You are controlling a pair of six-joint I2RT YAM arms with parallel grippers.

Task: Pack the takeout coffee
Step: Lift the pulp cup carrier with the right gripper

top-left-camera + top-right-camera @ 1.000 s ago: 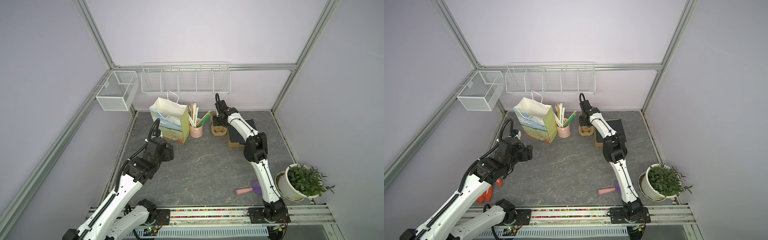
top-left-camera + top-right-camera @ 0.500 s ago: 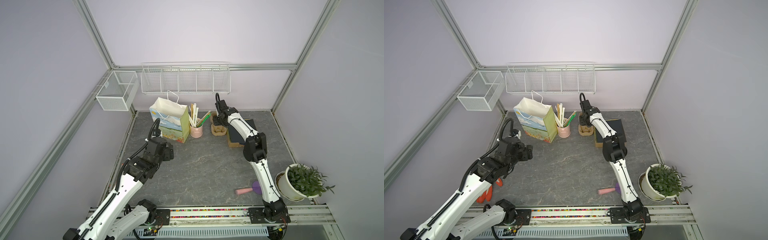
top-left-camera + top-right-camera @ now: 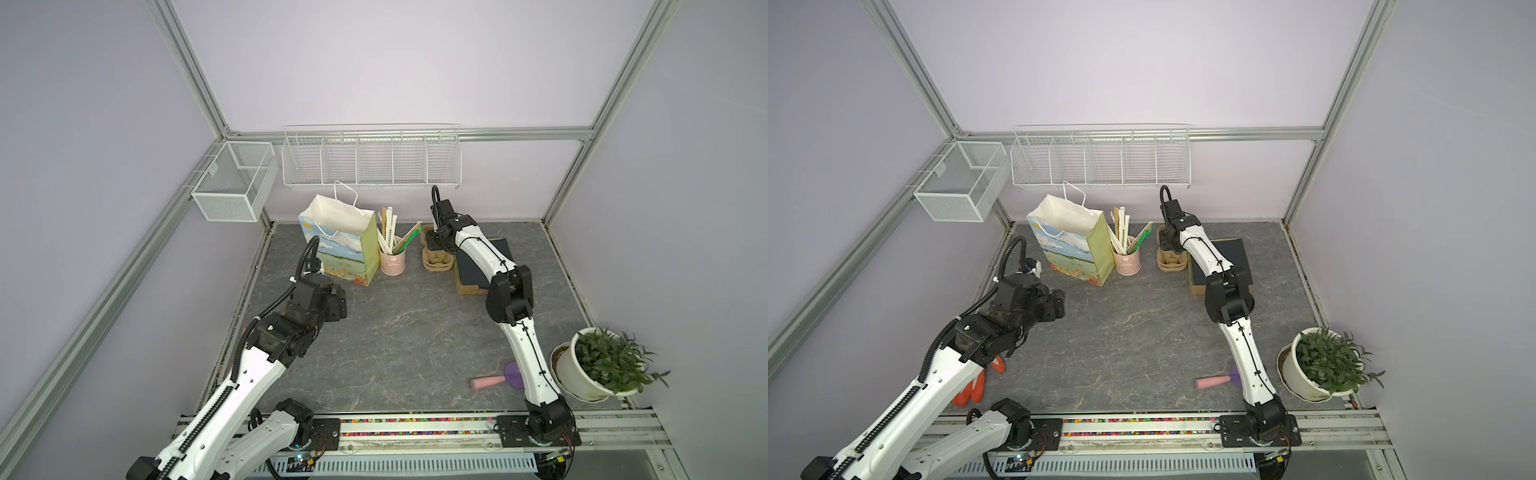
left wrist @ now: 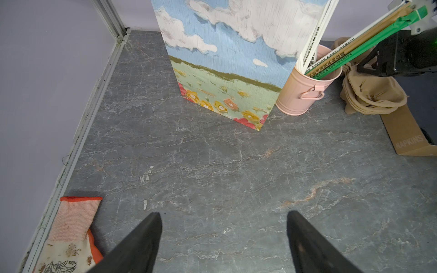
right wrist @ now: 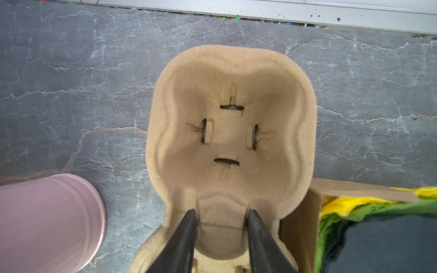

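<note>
Potted plant (image 3: pixel 602 365), orange glove (image 4: pixel 71 224), pink bucket (image 4: pixel 300 94)

Landscape-print paper bag (image 4: pixel 224 59) on grey marbled tabletop (image 4: pixel 212 170), pink metal bucket (image 4: pixel 305 92) just beside; orange-white knit glove (image 4: pixel 71 231) by wall (image 4: pixel 35 94); left gripper (image 4: pixel 223 213) spread wide.

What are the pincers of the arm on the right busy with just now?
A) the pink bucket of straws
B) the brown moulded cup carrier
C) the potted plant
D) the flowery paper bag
B: in the right wrist view the right gripper has its fingers against either side of the middle ridge of the brown cup carrier, while the pink bucket stands apart from it, untouched.
</note>
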